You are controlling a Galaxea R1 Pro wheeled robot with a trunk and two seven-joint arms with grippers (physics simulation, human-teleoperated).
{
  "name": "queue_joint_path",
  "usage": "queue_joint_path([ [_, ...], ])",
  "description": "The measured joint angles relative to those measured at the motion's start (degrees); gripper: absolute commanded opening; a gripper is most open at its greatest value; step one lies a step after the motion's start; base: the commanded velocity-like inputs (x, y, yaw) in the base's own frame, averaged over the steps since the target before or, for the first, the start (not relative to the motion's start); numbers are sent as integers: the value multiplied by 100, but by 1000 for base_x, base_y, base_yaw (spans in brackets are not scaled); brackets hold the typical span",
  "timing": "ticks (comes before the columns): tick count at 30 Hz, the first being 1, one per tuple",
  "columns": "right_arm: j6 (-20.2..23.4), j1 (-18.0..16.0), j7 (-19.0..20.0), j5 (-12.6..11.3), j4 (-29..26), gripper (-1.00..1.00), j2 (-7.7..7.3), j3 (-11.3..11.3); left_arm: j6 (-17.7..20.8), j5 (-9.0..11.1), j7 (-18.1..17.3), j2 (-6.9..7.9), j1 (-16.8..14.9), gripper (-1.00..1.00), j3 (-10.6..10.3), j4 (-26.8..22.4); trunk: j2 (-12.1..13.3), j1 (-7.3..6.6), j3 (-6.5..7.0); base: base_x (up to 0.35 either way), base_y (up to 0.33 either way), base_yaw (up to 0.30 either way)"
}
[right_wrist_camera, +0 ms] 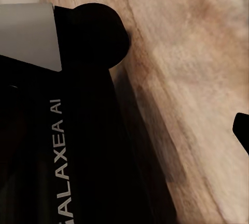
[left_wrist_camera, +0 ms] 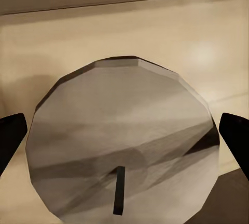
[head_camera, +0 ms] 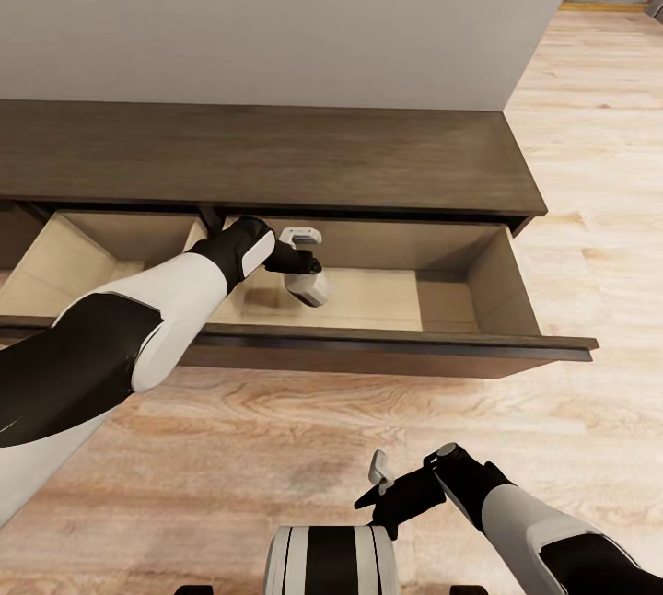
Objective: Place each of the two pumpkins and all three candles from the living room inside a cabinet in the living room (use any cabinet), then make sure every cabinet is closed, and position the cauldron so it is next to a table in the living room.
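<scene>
Candle (left_wrist_camera: 124, 141) between left jaws.

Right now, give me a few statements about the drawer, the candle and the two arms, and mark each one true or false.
1. The cabinet has a drawer pulled open. True.
2. The left gripper holds a candle over the open drawer. True.
3. An orange pumpkin lies in the open drawer. False: its visible floor is bare beige.
4. The right gripper is inside the drawer. False: it hangs over the wooden floor, near the robot's base.
</scene>
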Motion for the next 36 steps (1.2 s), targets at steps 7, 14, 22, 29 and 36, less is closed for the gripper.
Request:
queue_joint_path([
  [7,-3,0,-6,1,0,100,0,0,7,-1,-10,0,0,-100,-1,-1,-4,8,-67,0,0,0],
  [14,-4,1,-7,2,8,100,0,-1,15,6,-6,0,0,-100,4,0,-4,8,-67,0,0,0],
  [22,-4,0,-7,2,9,100,0,-1,-7,-2,-4,0,0,100,9,-1,-4,8,-66,0,0,0],
  [29,-4,1,-7,10,9,100,0,-1,36,13,-16,0,0,100,9,0,-4,8,-66,0,0,0],
  [36,-4,0,-7,11,9,100,0,-1,54,12,-26,0,-2,100,8,0,-4,8,-66,0,0,0],
])
